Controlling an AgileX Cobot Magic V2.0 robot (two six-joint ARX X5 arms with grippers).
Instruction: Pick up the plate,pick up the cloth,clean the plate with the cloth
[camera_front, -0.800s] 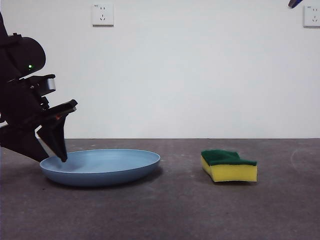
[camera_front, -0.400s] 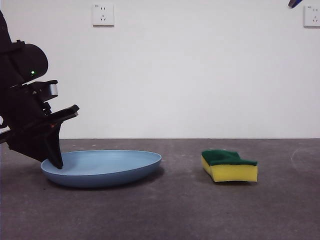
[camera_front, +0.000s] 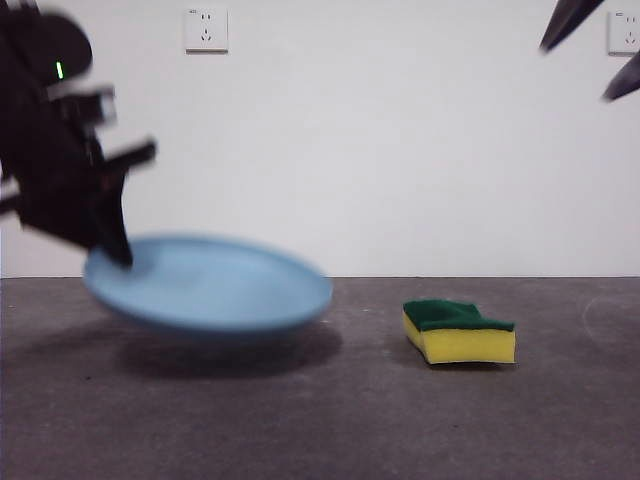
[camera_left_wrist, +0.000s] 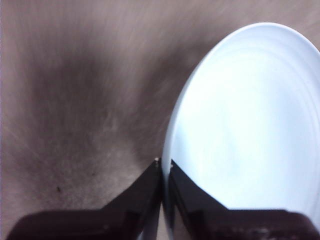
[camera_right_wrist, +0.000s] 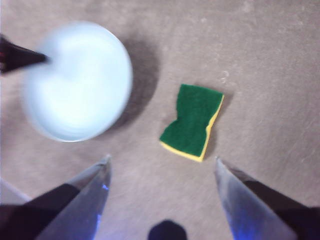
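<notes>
The light-blue plate (camera_front: 210, 285) hangs tilted above the table, its shadow below it. My left gripper (camera_front: 115, 250) is shut on the plate's left rim, and the left wrist view shows both jaws pinching the rim of the plate (camera_left_wrist: 245, 125), left gripper (camera_left_wrist: 164, 165). The cloth (camera_front: 458, 331), a yellow sponge with a green top, lies on the table to the right. My right gripper (camera_front: 590, 50) is high at the top right with its jaws wide open; in its wrist view the right gripper (camera_right_wrist: 162, 172) hovers well above the cloth (camera_right_wrist: 192, 121) and the plate (camera_right_wrist: 75, 82).
A dark grey table (camera_front: 330, 420) runs to a white wall with two sockets (camera_front: 205, 30).
The left gripper has lifted the plate off the table and tilted it. The right gripper has dropped into the top right corner with open jaws. The sponge has not moved.
</notes>
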